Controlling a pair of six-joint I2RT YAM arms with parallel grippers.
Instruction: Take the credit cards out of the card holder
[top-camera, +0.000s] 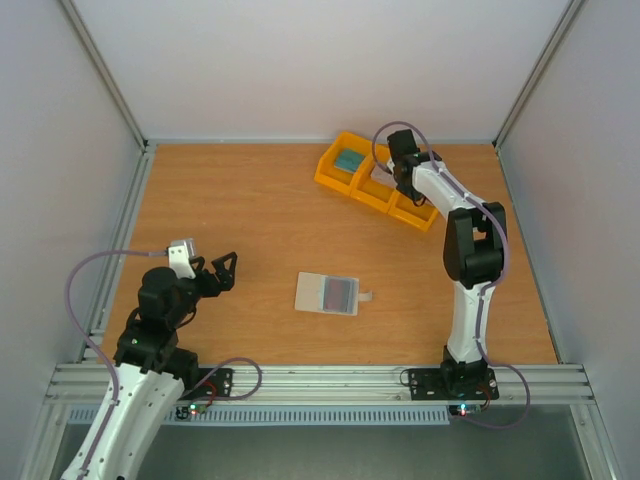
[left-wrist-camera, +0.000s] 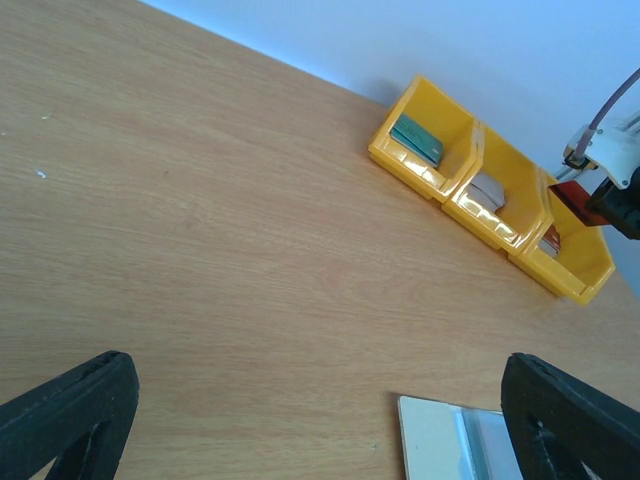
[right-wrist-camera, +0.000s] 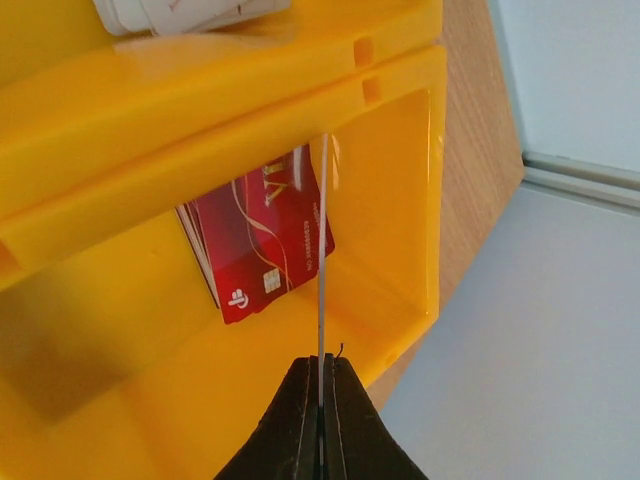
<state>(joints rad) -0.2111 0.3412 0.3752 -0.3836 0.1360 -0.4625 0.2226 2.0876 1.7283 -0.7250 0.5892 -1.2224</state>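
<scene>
Right claw (right-wrist-camera: 320, 380): clenched on a thin card (right-wrist-camera: 322, 250), edge-on above the yellow bin (right-wrist-camera: 150, 90).
Red card (right-wrist-camera: 262, 250): in the bin's end compartment.
Card holder (top-camera: 327, 293): open, middle of the worktop (top-camera: 250, 210).
Left claw (top-camera: 221, 272): released, empty.

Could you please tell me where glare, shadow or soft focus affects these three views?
Top external: even, soft light, faint shadows on the table. Left wrist: glare on the glossy rims of the yellow bin; the fingers of the left claw look soft. Right wrist: shadow darkens the bin's lower-left corner; the credit card in the right claw shows only edge-on.
</scene>
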